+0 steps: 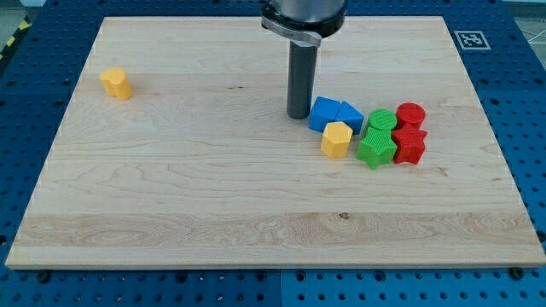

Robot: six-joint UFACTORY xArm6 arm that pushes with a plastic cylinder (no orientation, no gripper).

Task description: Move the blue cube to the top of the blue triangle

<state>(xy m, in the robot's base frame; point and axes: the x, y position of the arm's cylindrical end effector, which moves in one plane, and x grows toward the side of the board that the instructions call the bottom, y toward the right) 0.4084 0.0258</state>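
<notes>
The blue cube [323,113] sits right of the board's middle, touching the blue triangle [350,115] on its right side. My tip [298,115] stands on the board just left of the blue cube, close to or touching its left face. The dark rod rises from there to the view's top.
A yellow hexagonal block [336,140] lies just below the blue cube. A green cylinder [381,121] and a green star-like block [374,149] lie right of it. A red cylinder [410,114] and a red star-like block [409,145] are furthest right. A second yellow block [116,83] sits at the upper left of the wooden board [171,188].
</notes>
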